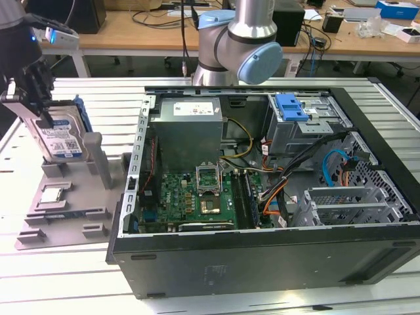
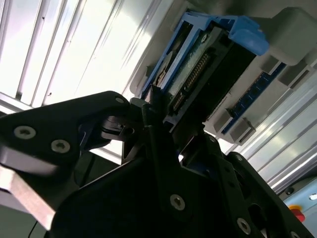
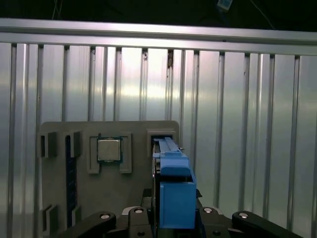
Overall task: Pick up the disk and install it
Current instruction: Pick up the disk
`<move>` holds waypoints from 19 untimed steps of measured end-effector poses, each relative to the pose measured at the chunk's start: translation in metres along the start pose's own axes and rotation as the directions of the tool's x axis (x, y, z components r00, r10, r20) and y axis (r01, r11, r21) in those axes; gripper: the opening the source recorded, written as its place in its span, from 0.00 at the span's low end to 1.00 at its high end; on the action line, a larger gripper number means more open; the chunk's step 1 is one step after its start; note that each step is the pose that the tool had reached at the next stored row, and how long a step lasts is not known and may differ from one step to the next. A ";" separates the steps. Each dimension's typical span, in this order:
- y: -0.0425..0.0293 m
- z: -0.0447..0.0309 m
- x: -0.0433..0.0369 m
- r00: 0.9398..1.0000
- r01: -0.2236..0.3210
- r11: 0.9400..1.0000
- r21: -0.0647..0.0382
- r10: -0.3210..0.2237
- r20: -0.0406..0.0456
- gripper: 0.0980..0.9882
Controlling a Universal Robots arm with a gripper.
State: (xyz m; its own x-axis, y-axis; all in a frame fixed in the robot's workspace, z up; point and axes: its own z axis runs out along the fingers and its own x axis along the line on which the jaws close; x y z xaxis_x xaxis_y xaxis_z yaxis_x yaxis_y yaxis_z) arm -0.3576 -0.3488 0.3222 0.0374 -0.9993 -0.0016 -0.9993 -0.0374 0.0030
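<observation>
Upper left of the exterior view, the gripper (image 1: 42, 108) looks clamped onto the disk (image 1: 64, 138), upright in its grey holder (image 1: 72, 178). Not lifted, not yet in the case (image 1: 262, 259).

**Bare Metal, Blue Plastic, Matt Black**

The disk (image 1: 62, 138) shows a dull silver metal face under a smooth label, edged in smooth blue plastic. The gripper (image 1: 44, 118) is matt black. The holder (image 1: 72, 220) is matt grey plastic. The ribbed table (image 1: 52, 282) gleams as bare metal. The computer case (image 1: 262, 262) is matt black outside, unpainted grey metal within.
</observation>
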 end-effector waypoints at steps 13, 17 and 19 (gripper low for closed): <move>0.0000 -0.0265 -0.0019 1.000 0.000 1.000 0.000 0.000 0.000 0.30; 0.0000 -0.0368 -0.0023 1.000 0.000 1.000 0.000 0.000 0.000 0.30; 0.0000 -0.0399 -0.0024 1.000 0.000 1.000 0.000 0.000 0.000 0.30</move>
State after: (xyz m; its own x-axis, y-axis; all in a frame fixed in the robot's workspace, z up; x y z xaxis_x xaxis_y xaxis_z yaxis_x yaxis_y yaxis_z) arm -0.3576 -0.3465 0.3621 0.0374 -0.9993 -0.0017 -0.9993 -0.0374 0.0030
